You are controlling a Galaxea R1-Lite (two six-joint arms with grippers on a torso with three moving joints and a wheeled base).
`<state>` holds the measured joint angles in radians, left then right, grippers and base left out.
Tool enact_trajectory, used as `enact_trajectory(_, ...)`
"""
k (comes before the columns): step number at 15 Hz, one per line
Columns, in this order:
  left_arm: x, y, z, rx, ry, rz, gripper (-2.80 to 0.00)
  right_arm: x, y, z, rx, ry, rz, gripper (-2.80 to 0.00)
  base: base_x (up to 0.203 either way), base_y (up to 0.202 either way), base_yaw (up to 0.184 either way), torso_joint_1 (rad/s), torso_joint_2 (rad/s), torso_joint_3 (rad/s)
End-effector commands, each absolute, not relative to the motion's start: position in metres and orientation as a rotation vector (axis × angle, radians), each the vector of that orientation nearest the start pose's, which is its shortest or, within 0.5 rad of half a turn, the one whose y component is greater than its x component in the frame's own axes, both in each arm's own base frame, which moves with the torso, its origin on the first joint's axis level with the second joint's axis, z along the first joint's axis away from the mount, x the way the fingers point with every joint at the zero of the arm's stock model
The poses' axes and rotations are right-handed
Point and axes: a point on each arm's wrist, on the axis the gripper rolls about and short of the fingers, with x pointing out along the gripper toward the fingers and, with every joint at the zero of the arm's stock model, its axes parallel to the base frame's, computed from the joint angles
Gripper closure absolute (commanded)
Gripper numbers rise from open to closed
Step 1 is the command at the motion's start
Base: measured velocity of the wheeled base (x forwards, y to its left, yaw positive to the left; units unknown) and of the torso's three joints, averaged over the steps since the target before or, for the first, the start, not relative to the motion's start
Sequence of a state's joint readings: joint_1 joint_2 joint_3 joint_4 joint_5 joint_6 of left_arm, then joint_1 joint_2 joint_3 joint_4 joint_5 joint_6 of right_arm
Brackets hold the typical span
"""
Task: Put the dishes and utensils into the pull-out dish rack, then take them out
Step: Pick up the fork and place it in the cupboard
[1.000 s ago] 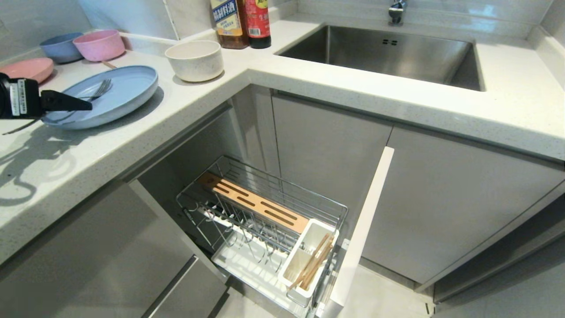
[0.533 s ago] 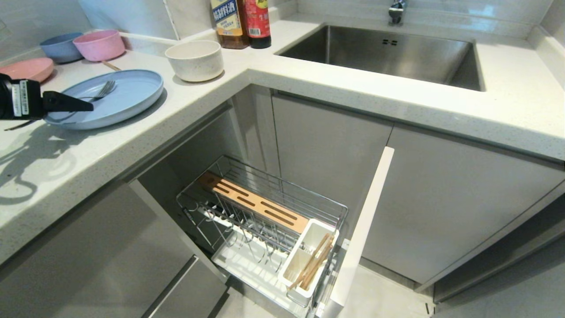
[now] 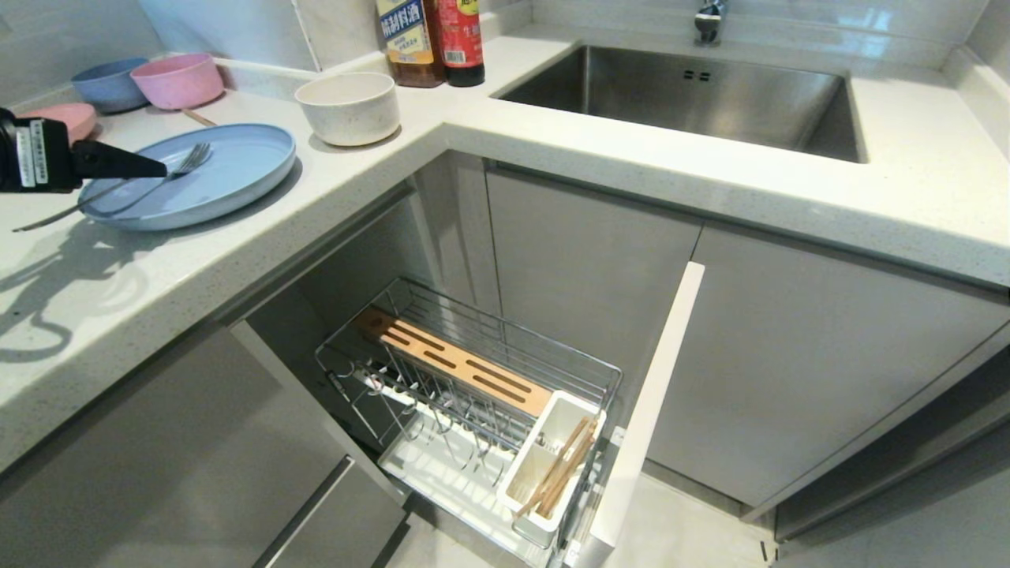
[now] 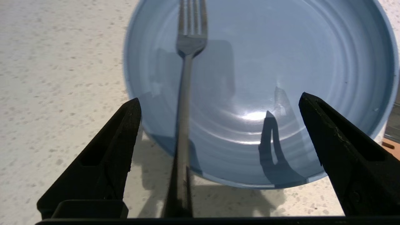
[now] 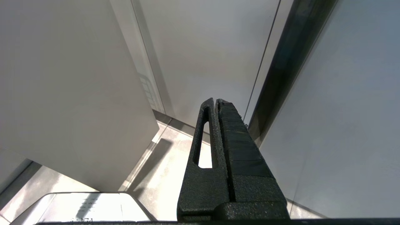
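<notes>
Lower centre of the head view, pull-out dish rack (image 3: pixel 473 379): drawn out; chopsticks (image 3: pixel 562 467) stand in its white cup.
Upper left, worktop (image 3: pixel 552 170): fork (image 3: pixel 118 194) across blue plate (image 3: pixel 213 177); cream bowl (image 3: pixel 348 107) beside.
Left gripper (image 4: pixel 218 115): spread wide, empty, straddling the fork's handle.
Right gripper (image 5: pixel 217 103): clenched, parked near the cabinets.
Progress: chopsticks loaded; fork, plate, bowl and unloading remain.

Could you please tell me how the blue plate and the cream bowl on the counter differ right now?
The blue plate is wide and shallow; the cream bowl is smaller across and deep. The plate has the fork lying across it, handle overhanging its rim; the bowl looks empty. The open left gripper hovers at the plate's edge, while the bowl stands clear of it. Both sit upright on the counter.
</notes>
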<state>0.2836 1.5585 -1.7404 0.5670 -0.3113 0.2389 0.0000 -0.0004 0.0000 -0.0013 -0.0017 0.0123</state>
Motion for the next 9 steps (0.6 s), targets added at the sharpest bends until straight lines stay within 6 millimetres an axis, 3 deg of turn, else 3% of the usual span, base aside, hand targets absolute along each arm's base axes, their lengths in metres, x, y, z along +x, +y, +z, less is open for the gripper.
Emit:
enact_trajectory(1, 0.242, 0.059, 0.365, 0.121, 0.375, -0.092, -2.80, -0.023, 0.000, 0.075, 0.012, 0.000, -0.002, 0.00, 0.000, 0.000, 0.000, 0.000, 0.00, 0.000)
enact_trajectory(9, 0.254, 0.058, 0.354, 0.111, 0.413, -0.120, -2.80, -0.023, 0.000, 0.075, 0.012, 0.000, -0.002, 0.00, 0.000, 0.000, 0.000, 0.000, 0.00, 0.000)
